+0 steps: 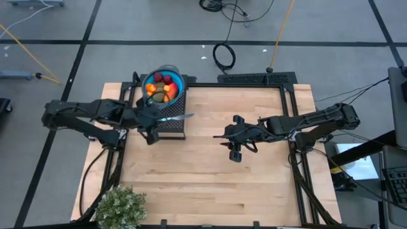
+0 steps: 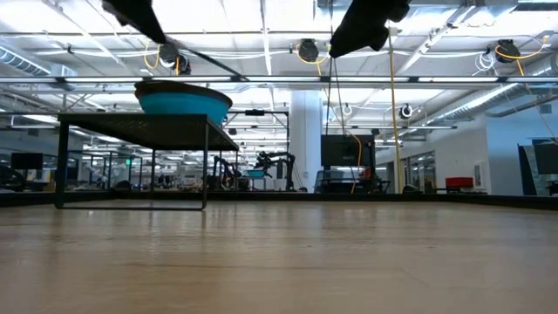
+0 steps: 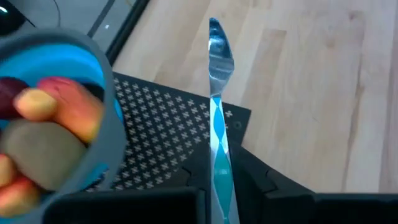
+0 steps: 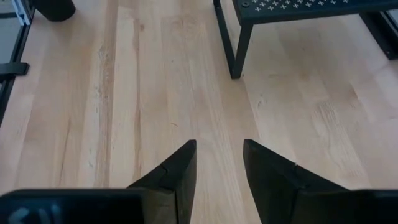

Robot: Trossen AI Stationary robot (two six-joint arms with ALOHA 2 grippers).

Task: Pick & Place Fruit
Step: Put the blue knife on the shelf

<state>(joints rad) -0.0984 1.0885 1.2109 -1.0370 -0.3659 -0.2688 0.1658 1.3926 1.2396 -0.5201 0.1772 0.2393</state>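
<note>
Several fruits [image 1: 162, 89], red, orange and brown-green, lie in a blue bowl [image 1: 152, 81]. The bowl stands on a black perforated stand [image 1: 170, 127] at the table's far left. Beside the bowl, over the stand's near edge, my left gripper [image 1: 152, 119] is shut on a thin knife [image 3: 217, 93] with a white-and-blue handle and a metal blade. My right gripper [image 4: 219, 155] hangs open over the bare middle of the table, with nothing between its fingers. My left gripper pinches the knife's white-and-blue handle [image 3: 220, 167] between its two fingers [image 3: 256, 180]. The knife lies along the fingers and runs on past their tips toward the table's right, blade end [image 1: 188, 116] foremost. It is lifted clear, above the stand's top.
A bushy green plant [image 1: 121, 207] stands at the table's near left corner. The stand's legs [image 4: 239, 50] reach the tabletop ahead of my right gripper. Bare wood [image 1: 210, 184] spreads over the middle, near side and right of the table.
</note>
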